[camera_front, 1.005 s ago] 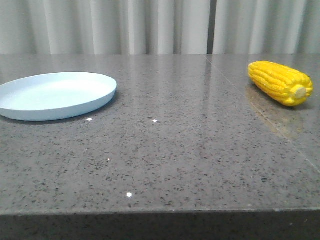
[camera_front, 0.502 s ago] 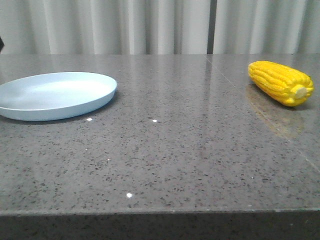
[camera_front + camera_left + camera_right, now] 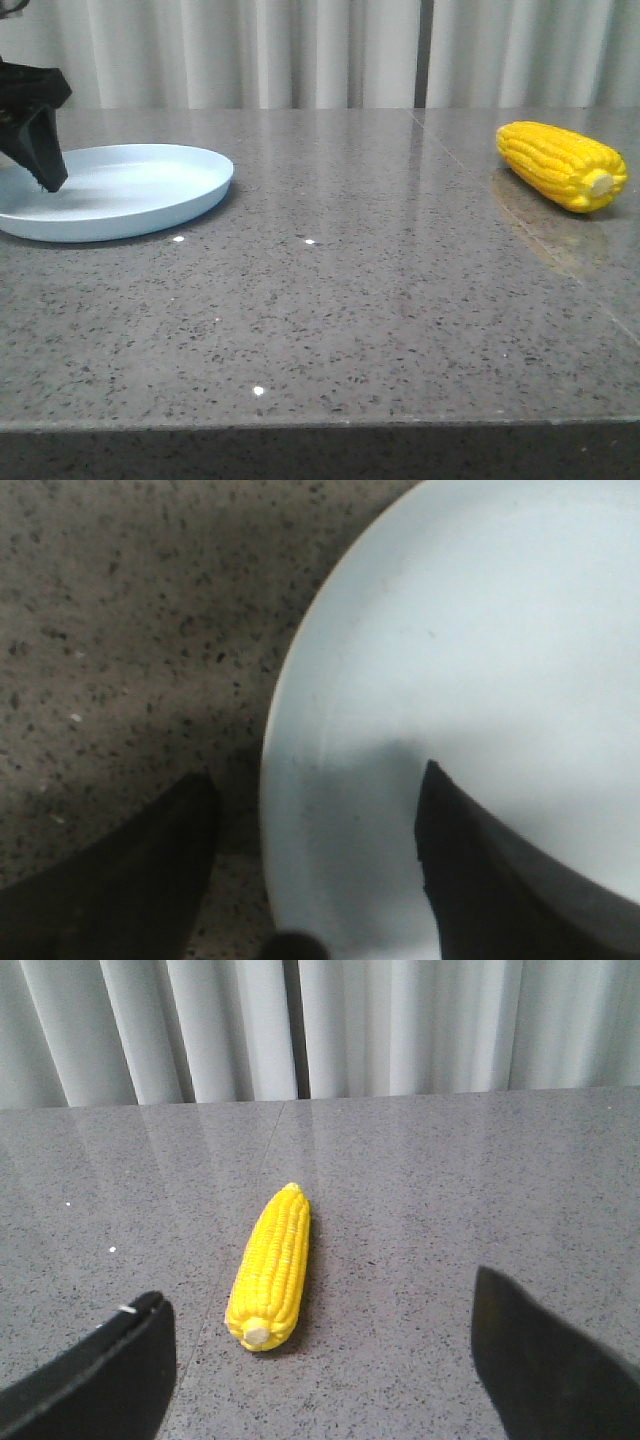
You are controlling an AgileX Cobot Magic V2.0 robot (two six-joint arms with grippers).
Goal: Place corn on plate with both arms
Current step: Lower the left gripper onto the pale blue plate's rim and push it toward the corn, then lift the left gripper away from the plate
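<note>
The yellow corn [image 3: 560,165] lies on the grey table at the far right, its pale stub end toward the front. The pale blue plate [image 3: 130,195] sits at the far left. My left gripper [image 3: 42,160] hangs low over the plate's left rim. In the left wrist view the left gripper [image 3: 318,780] is open, one finger over the table and the other over the plate [image 3: 480,630], holding nothing. My right gripper [image 3: 318,1290] is open and empty, short of the corn [image 3: 272,1265], whose stub end faces it. It is out of the front view.
The speckled grey stone table [image 3: 350,300] has its front edge near the bottom of the front view. A seam [image 3: 530,230] runs through the stone near the corn. Pale curtains [image 3: 320,50] hang behind the table.
My left gripper has come into the front view from the left and dropped over the plate's left rim. The corn and the plate have not moved.
</note>
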